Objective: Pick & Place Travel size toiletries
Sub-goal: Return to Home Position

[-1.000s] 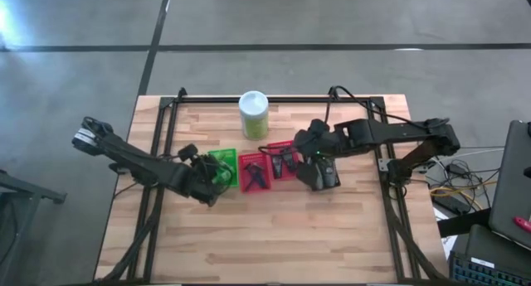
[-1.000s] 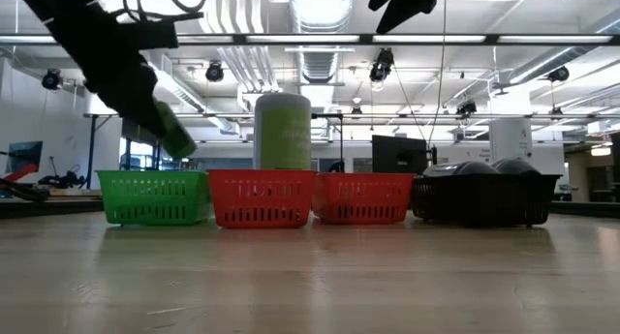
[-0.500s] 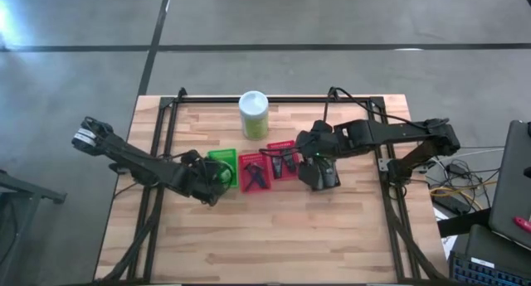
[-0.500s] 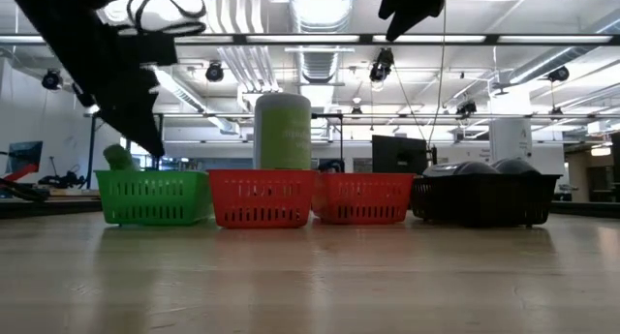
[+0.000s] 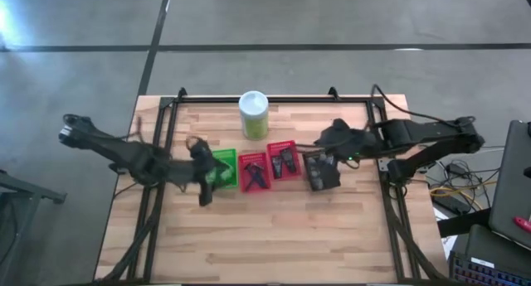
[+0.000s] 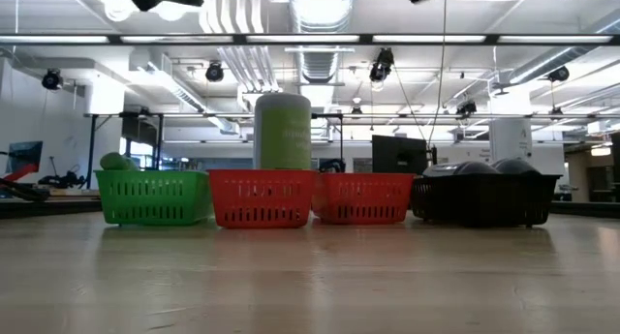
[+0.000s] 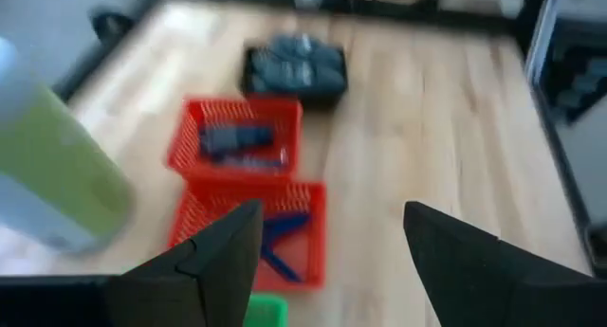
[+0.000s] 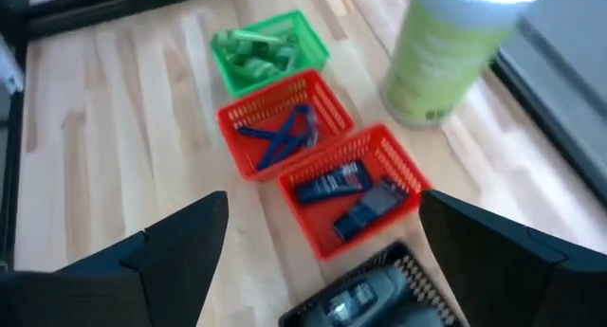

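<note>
Four baskets in a row on the desk (image 5: 274, 236): one green basket (image 6: 153, 198), two red, one dark basket (image 6: 484, 203). Green tubes (image 8: 254, 45) are heaped in the green one, too bunched to count. First red basket (image 6: 262, 198), beside it, has crossed blue razors (image 8: 285, 136). Second red basket (image 6: 363, 198) holds two dark flat tubes (image 8: 332, 183). Grey bottles (image 7: 294, 66) fill the dark one. One pale-green canister (image 5: 253, 114) stands behind. Left gripper (image 7: 332, 218) and right gripper (image 8: 324, 202) hang above, fingers wide, empty.

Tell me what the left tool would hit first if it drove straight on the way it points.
Probably the red basket holding blue razors: the left wrist view shows it just ahead of the open left tool. Depth is unclear; it could pass the basket's edge and meet the bare table.
</note>
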{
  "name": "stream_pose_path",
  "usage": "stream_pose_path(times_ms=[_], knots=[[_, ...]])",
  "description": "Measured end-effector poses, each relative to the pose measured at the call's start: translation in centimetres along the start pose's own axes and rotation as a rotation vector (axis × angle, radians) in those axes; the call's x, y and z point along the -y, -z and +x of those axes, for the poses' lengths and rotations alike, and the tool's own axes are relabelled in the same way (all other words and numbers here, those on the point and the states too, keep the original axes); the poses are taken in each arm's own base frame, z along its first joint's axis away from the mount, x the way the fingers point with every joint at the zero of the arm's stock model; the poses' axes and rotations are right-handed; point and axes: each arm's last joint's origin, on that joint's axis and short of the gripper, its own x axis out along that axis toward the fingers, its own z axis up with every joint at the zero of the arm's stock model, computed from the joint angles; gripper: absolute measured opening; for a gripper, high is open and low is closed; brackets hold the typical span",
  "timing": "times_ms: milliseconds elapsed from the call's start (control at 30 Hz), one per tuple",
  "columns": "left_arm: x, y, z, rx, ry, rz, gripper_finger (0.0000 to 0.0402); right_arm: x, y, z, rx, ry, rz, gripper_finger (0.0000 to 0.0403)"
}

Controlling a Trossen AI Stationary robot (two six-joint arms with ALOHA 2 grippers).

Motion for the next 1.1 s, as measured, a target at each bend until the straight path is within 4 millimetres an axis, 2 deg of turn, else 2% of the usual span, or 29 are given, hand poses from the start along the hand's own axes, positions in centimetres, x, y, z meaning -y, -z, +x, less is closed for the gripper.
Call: stream_pose_path(times_ms=[133,200,267,400,467,533,667,867,1000,1100], knots=[[-2.9,0.5,-1.4,0.126,-0.067,-0.047,0.0259,1.6,3.3,0.7,0.038,0.0,0.138,0.0328],[-4.7,0.9,-1.4,0.2,-0.096,-0.094,0.0259,2.2,4.6,1.5,0.106,-0.029,0.225,0.032],[-6.2,1.1,-1.1,0.299,-0.048,-0.146,0.0259,2.3,5.3,2.5,0.2,-0.115,0.284,0.0312],[-8.6,1.2,0.5,0.545,0.132,-0.185,0.0259,2.0,5.3,4.7,0.393,-0.229,0.322,0.0295],[-10.0,1.5,1.4,0.603,0.069,-0.175,0.0259,2.4,4.9,5.8,0.442,-0.184,0.296,0.0289],[-11.8,1.6,1.7,0.62,-0.084,-0.171,0.0259,3.4,4.4,6.9,0.44,-0.074,0.265,0.0284],[-16.0,1.1,0.6,0.591,-0.37,-0.127,0.0259,6.4,2.3,8.3,0.394,0.111,0.226,0.0278],[-22.4,0.6,-3.8,0.546,-0.507,-0.094,0.0259,13.4,-1.7,8.6,0.343,0.264,0.239,0.0265],[-26.4,2.3,-7.4,0.546,-0.691,-0.16,0.0259,18.6,-3.0,8.1,0.345,0.409,0.307,0.0252],[-28.4,3.9,-10.2,0.55,-0.805,-0.192,0.0259,21.4,-3.7,6.8,0.377,0.524,0.335,0.0242]])
